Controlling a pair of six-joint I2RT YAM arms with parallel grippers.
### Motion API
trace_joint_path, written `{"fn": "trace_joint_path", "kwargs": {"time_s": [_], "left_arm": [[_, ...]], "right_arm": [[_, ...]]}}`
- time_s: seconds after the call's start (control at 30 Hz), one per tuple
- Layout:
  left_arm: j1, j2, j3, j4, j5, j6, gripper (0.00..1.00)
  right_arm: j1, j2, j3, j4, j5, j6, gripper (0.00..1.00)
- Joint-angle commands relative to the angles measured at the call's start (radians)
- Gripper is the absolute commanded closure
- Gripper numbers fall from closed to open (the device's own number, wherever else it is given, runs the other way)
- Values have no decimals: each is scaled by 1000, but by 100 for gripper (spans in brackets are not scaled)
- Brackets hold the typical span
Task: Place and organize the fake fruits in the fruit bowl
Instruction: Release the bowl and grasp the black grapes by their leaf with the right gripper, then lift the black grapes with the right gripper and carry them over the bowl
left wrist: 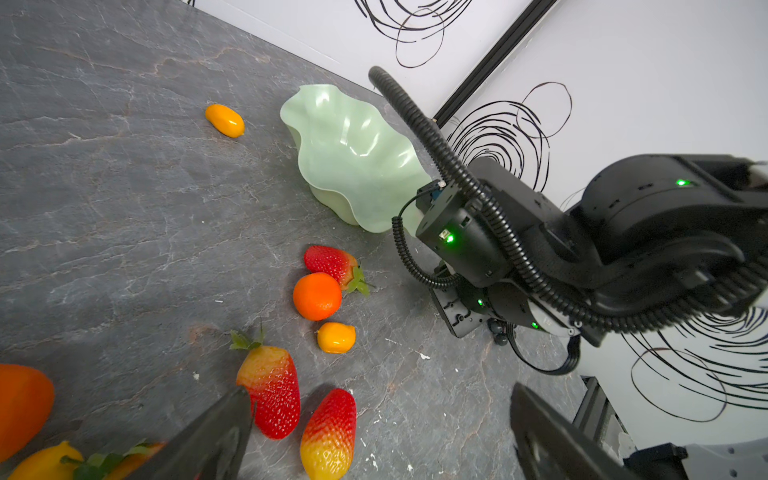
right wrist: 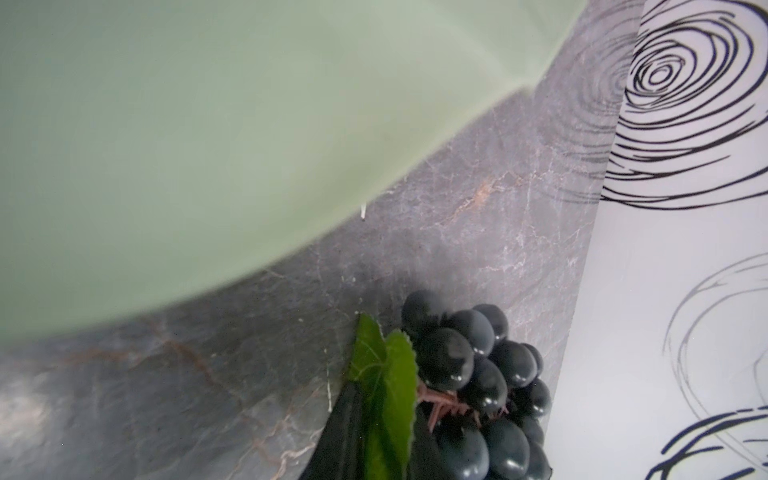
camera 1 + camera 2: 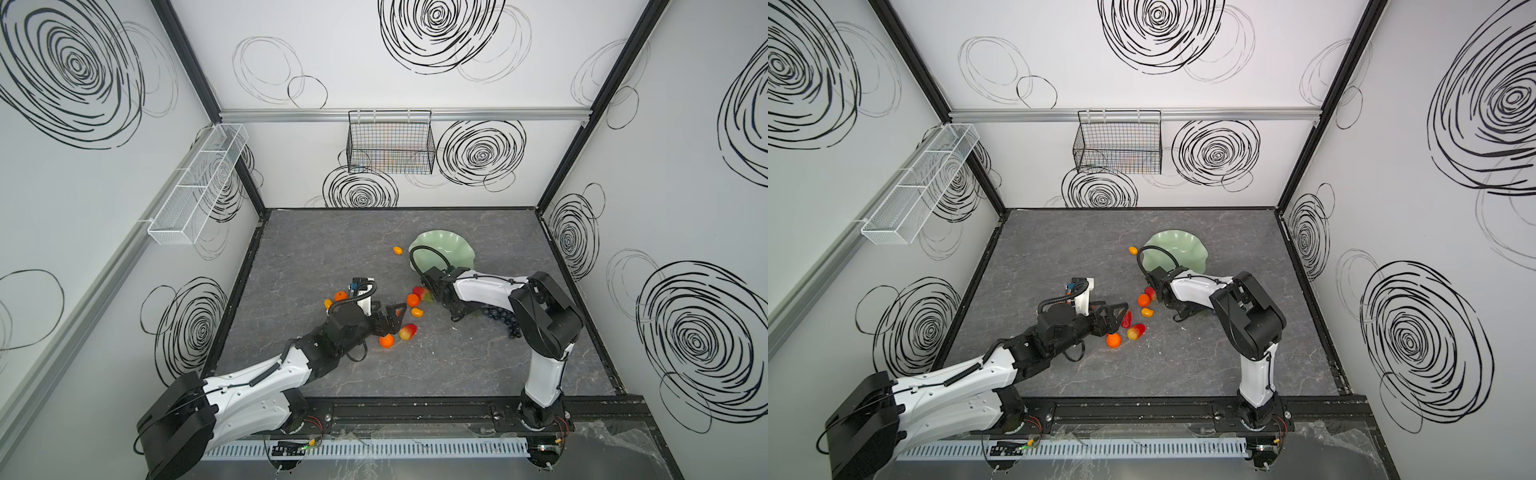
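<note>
The mint-green fruit bowl [image 3: 457, 245] [image 1: 353, 153] stands at the back right with no fruit showing inside. My right gripper [image 3: 457, 316] [image 2: 382, 444] is low beside it, shut on the green leaf and stem of the dark grape bunch [image 2: 478, 374] [image 3: 505, 322] lying on the table. My left gripper [image 3: 392, 320] [image 1: 378, 440] hangs open over two strawberries [image 1: 272, 390] [image 1: 328, 432]; one lies between its fingers. Further on lie a tangerine [image 1: 317, 296], a strawberry [image 1: 330, 262] and a kumquat [image 1: 336, 337]. Another kumquat [image 3: 397, 250] sits left of the bowl.
More fruit lies around the left arm: a tangerine [image 3: 386, 340] in front of the wrist, a tangerine [image 3: 340, 296] and a kumquat [image 3: 328, 303] behind it. A black wire basket [image 3: 390, 145] hangs on the back wall and a white mesh basket [image 3: 195, 187] on the left wall.
</note>
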Motion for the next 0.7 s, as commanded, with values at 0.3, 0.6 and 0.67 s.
{"fn": "trace_joint_path", "kwargs": {"time_s": [0.3, 0.6, 0.67], "left_arm": [[3, 12, 15, 59, 0, -10, 1], [0, 23, 72, 11, -19, 34, 1], [1, 30, 87, 6, -23, 46, 1]], "right_arm": [[-19, -36, 7, 9, 3, 26, 93], [-40, -199, -20, 34, -69, 42, 99], [-51, -246, -30, 43, -98, 43, 100]]}}
